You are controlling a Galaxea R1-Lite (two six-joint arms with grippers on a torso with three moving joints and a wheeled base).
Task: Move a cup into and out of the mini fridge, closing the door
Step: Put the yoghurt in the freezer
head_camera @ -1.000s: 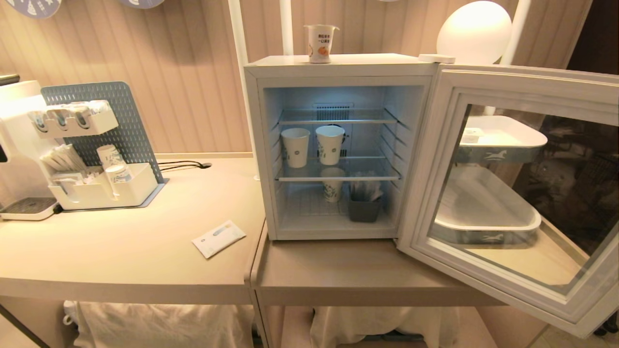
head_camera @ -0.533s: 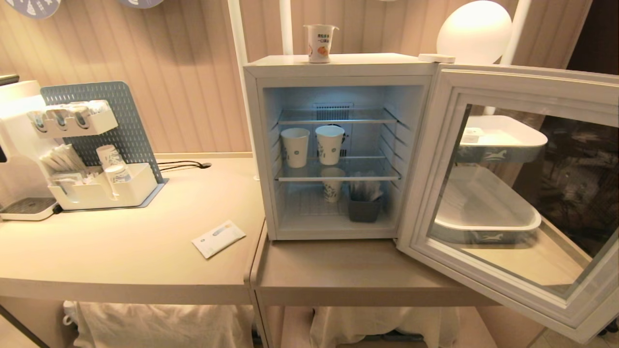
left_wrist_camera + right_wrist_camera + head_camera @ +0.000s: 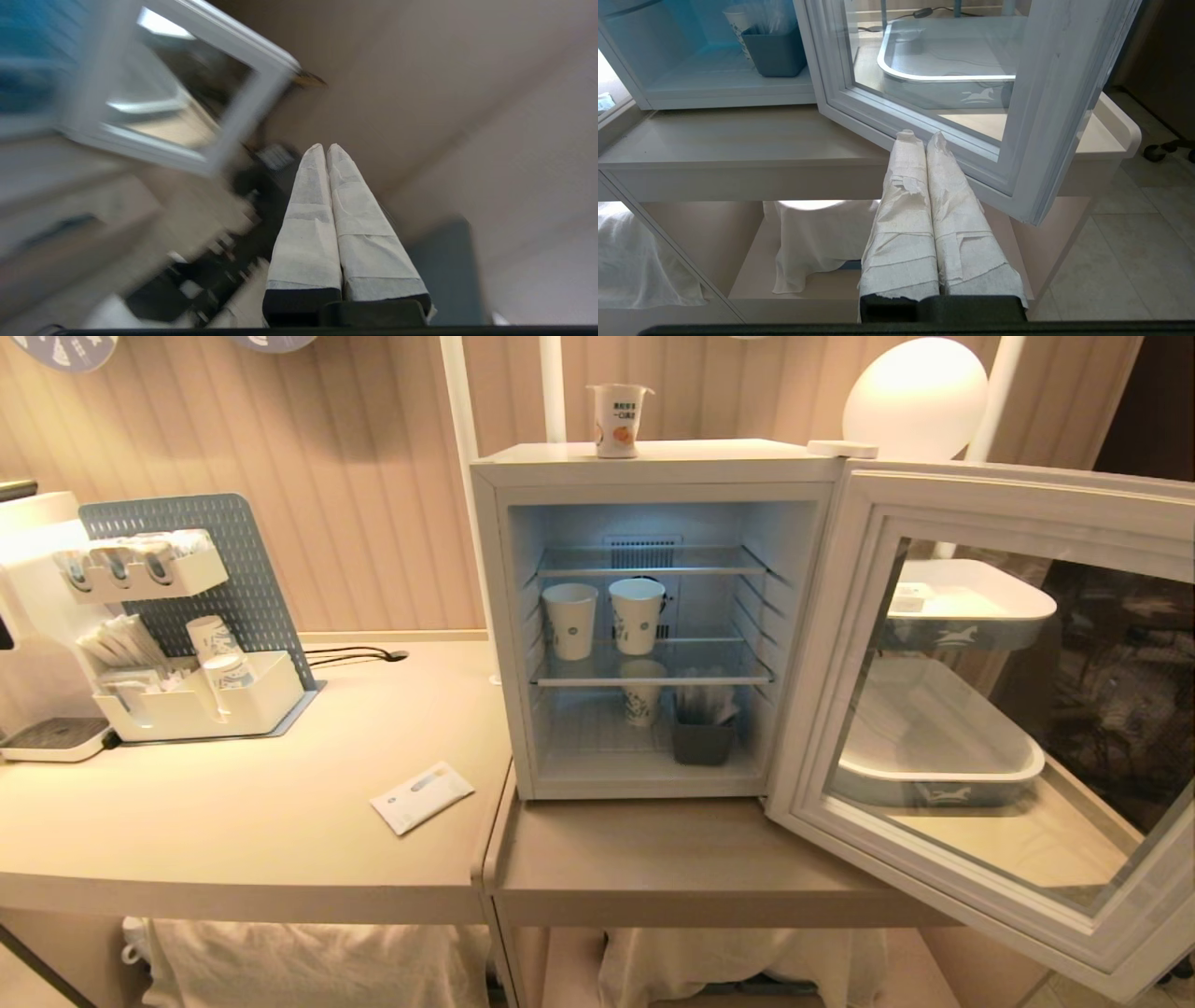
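head view: our cup (image 3: 617,420) stands on top of the mini fridge (image 3: 653,462), whose door (image 3: 990,709) hangs wide open to the right, with paper cups (image 3: 602,616) on the middle shelf. our left gripper (image 3: 325,147) is pressed shut and empty, out in open air. our right gripper (image 3: 923,135), also closed and empty, sits low near the door's bottom edge.

White box-shaped mini fridge (image 3: 653,467), interior lit pale blue. On its top, small white plastic cup (image 3: 618,422) with orange fruit picture and dark text. Inside it, three white paper cups with blue marks (image 3: 602,616) and a dark grey bin (image 3: 703,741). Hinged to its right, pale grey-blue framed glass door (image 3: 980,495). Left of the fridge, beige counter (image 3: 233,821), grey-blue perforated panel (image 3: 233,560), white packet (image 3: 422,796). White-taped left end effector (image 3: 325,147) and right end effector (image 3: 923,135).
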